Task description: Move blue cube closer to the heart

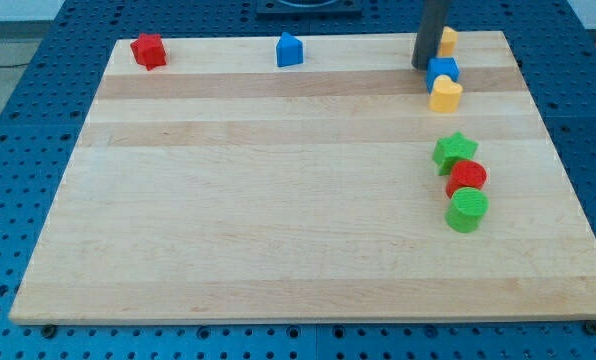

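Observation:
The blue cube point(442, 71) sits near the view's top right of the wooden board point(278, 200). The yellow heart point(445, 94) lies just below it and touches it. My tip point(422, 66) is at the cube's upper left, right next to it. The rod rises from there out of the view's top.
A yellow block point(447, 41) sits behind the rod at the top edge. A blue house-shaped block point(290, 49) and a red block point(149, 51) lie along the top. A green star point(455, 152), red cylinder point(467, 178) and green cylinder point(467, 211) stack down the right.

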